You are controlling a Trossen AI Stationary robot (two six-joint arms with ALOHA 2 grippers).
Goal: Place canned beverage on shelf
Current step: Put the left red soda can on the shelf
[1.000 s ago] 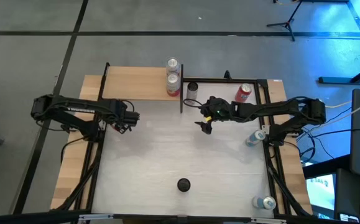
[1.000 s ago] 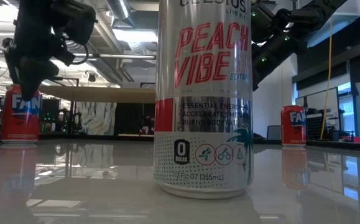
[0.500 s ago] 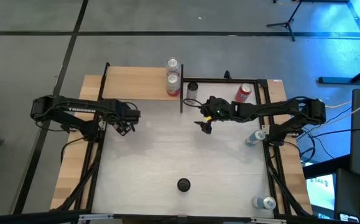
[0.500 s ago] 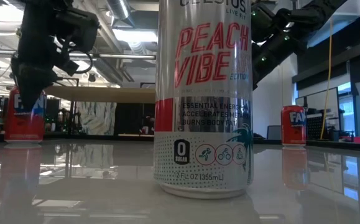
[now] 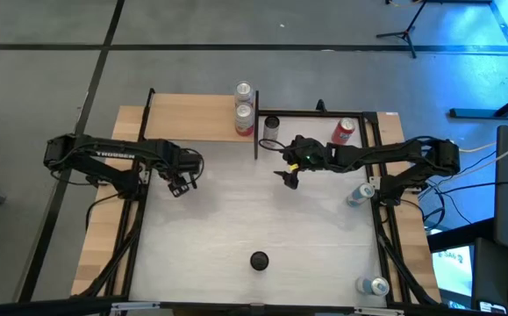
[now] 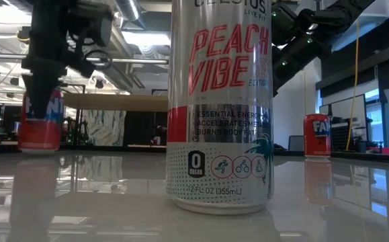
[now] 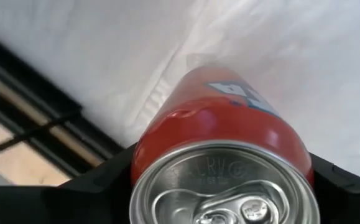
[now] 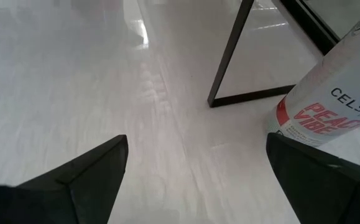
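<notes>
Red aluminium filled the left wrist view: the red can (image 7: 220, 155) sat clamped between the left gripper's (image 5: 180, 180) two dark fingers (image 7: 344, 186), which pressed against its sides just below the rim, its silver top facing the camera. In the low view the can (image 6: 41, 121) appeared to hang upright just above the tabletop (image 6: 100, 195), probably so it could be carried level toward the shelf (image 5: 192, 117). That shelf, a tan board in a black frame, lay just beyond the left gripper, and two cans (image 5: 244, 112) already stood at its end nearest the right arm. The carry looked barely begun, with the held can short of the shelf's near edge. The right gripper (image 5: 289, 175) waited off that same end of the shelf, its fingers (image 8: 74, 180) spread wide and holding nothing, a white Celsius can (image 8: 329, 106) standing just beside it, untouched
</notes>
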